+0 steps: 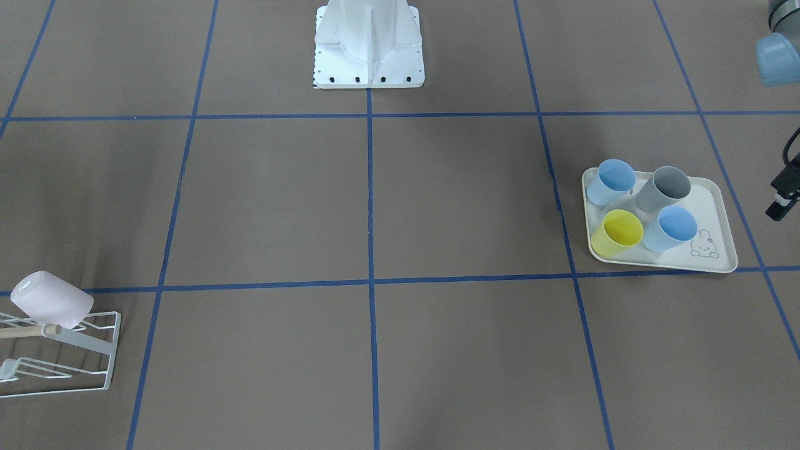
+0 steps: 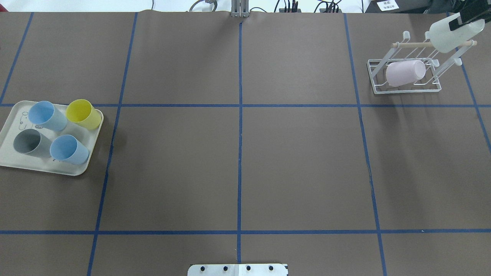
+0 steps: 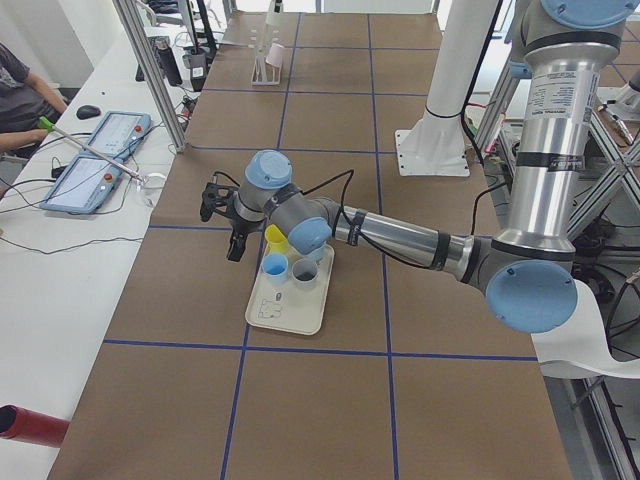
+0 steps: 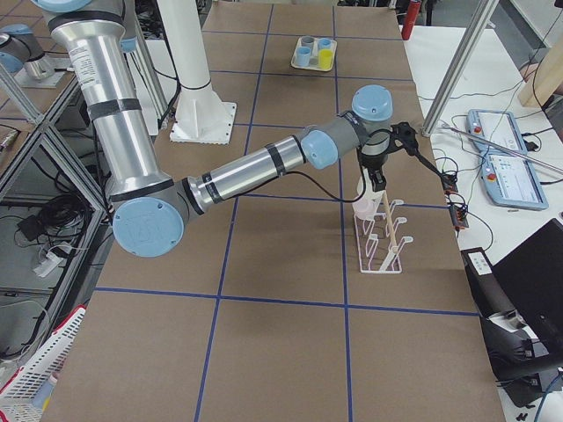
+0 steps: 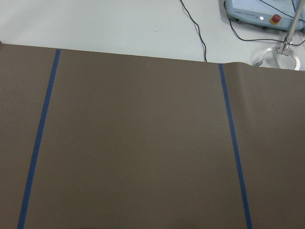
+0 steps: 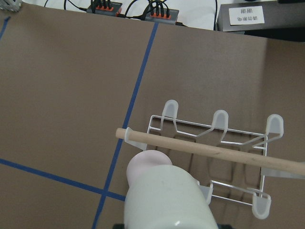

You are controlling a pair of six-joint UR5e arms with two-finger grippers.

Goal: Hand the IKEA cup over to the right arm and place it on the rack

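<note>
No brand is readable to us, and the white label point(image 6: 245, 15) is blurred. Our right gripper point(image 2: 458, 22), cut off by the frame edge, clamps the pale cup point(image 2: 448, 36) above the rack point(image 2: 406, 90). The left gripper point(image 1: 784, 195) is open and empty.

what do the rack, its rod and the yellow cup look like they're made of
Rack: likely white coated metal wire, thin bent strands with rounded prong tips. Rod: probably bare wood, light tan, matte. Yellow cup: seemingly plastic, evenly coloured with a smooth, slightly satin surface.
</note>
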